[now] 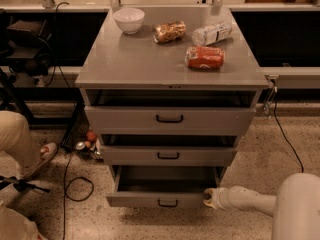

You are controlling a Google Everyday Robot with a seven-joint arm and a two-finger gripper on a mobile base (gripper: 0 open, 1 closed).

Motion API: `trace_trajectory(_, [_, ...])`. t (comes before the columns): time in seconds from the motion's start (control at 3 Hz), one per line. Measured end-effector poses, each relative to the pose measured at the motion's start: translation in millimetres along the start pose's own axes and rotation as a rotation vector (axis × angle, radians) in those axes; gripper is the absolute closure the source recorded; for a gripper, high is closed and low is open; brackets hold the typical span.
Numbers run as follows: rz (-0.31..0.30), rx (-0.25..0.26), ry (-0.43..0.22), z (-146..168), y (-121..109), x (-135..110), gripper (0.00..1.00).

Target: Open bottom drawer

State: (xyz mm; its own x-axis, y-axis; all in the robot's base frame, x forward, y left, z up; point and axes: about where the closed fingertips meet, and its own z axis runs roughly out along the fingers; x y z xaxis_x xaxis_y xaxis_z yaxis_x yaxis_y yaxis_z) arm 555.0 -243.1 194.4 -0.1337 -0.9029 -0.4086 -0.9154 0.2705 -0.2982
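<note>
The bottom drawer (150,200) is the lowest of three grey drawers in the cabinet. It stands pulled out, showing a plain grey tray inside, and has a small black bar handle (167,203) on its front. My gripper (209,197) is at the right end of that drawer front, on the end of my white arm (250,200), which reaches in from the lower right. The gripper touches or nearly touches the drawer's right corner.
The middle drawer (168,155) and top drawer (169,119) are slightly ajar. On the cabinet top lie a white bowl (129,20), a gold can (169,31), a plastic bottle (212,33) and a red can (205,57). A person's leg (20,144) and cables (75,184) are at the left.
</note>
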Motion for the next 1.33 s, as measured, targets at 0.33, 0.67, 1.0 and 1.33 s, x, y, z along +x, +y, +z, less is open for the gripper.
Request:
trace_trajectory(0.33, [0.033,0.011,-0.003,-4,16,6,1.0])
trace_trajectory(0.67, [0.044,0.012,-0.004,-5,21,8,1.0])
trace_trajectory(1.0, [0.09,0.017,-0.006,-8,41,14,1.0])
trace_trajectory(1.33, [0.095,0.017,-0.006,-12,42,13,1.0])
